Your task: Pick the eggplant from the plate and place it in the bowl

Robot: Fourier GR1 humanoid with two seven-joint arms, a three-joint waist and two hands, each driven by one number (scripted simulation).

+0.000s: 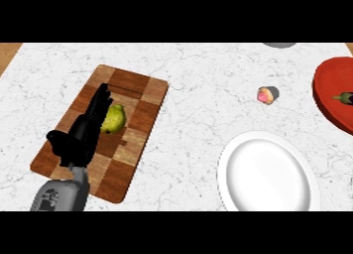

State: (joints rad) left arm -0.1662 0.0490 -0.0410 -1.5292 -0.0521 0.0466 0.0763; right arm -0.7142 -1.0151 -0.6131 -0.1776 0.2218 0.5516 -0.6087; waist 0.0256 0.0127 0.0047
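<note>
Meanwhile, at nine o'clock: left hand point(81, 134), fingers point(99, 101) straight, beside yellow-green fruit point(113, 119) on cutting board point(136, 84). Eggplant point(348, 97) well apart at three o'clock, on red plate point(333, 74). Risk of grabbing the nearby fruit instead.

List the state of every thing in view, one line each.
Cutting board: flat on the counter.
Yellow-green fruit: lying on the cutting board, ungrasped.
Left robot hand: open, fingers straight, over the board beside the fruit.
Red plate: flat, cut off at the right edge.
Eggplant: lying on the red plate.
White bowl: upright, nothing in it.
Small pink item: alone on the counter.
</note>
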